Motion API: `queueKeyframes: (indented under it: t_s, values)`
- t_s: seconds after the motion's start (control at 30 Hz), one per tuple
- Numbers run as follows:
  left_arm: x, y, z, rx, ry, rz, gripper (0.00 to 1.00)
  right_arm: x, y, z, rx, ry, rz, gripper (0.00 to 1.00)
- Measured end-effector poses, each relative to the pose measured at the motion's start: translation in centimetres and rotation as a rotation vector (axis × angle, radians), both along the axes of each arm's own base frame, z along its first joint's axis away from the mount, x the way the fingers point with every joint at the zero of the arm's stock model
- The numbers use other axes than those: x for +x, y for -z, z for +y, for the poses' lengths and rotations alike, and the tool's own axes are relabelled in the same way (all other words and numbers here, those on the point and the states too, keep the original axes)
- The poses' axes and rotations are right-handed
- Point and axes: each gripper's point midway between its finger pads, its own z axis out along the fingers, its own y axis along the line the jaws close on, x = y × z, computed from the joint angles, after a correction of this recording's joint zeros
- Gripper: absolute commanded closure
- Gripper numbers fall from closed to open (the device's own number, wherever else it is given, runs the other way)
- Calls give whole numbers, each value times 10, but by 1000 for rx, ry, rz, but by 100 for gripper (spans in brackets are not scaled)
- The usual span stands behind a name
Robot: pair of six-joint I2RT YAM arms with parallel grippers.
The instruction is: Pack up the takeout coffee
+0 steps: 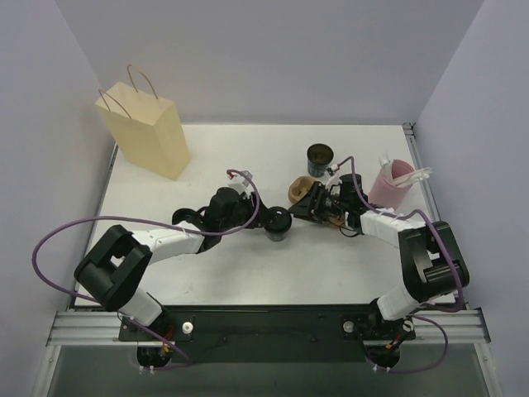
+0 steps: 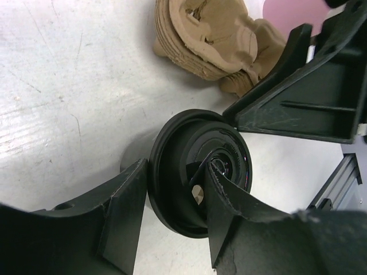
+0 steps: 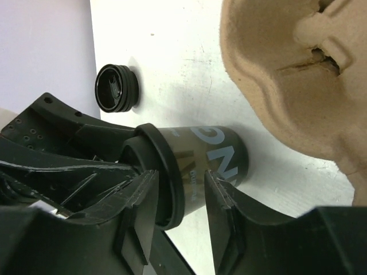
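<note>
The left gripper (image 1: 268, 220) is reaching in from the left and holding its open fingers at the coffee cup's black lid (image 2: 195, 166), one finger (image 2: 123, 212) pressing flush against the rim. The cup is standing upright on the white table (image 1: 248, 273), about mid-table, right between the two arms. From the other side the right gripper (image 3: 180, 189) is hovering just beside the cup. Its jaws are standing apart, turned so they line up along the cup's height rather than across it, and they are gripping nothing. In the right wrist view the cup's dark body with pale lettering is showing through the gap between them.

Just behind the right gripper, the brown cardboard cup carrier (image 1: 299, 188) is lying on the table, near the cup but not touching it. Further back a second dark cup (image 1: 320, 157) is sitting on its own. A pink cup (image 1: 388, 184) with pale items sticking out of it is waiting at the right edge. The paper bag (image 1: 147, 132) is standing upright in the far left corner, handles up, well apart from the cup.
</note>
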Motion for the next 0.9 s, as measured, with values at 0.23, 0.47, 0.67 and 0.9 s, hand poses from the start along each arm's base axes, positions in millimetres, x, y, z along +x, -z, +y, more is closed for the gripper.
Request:
queueKeyframes:
  t_s: [0.23, 0.47, 0.67, 0.9]
  values:
    - [-8, -8, 7, 72, 18, 54, 39, 2, -39, -10, -65, -35, -49, 52]
    - [-19, -10, 28, 168, 21, 121, 26, -12, -56, -22, -145, -58, -97, 40]
    - [-17, -22, 38, 236, 28, 152, 24, -22, -57, -34, -223, -63, -109, 39]
    - [-11, -51, 38, 236, 37, 96, 23, -31, -54, -41, -315, -67, -137, 36]
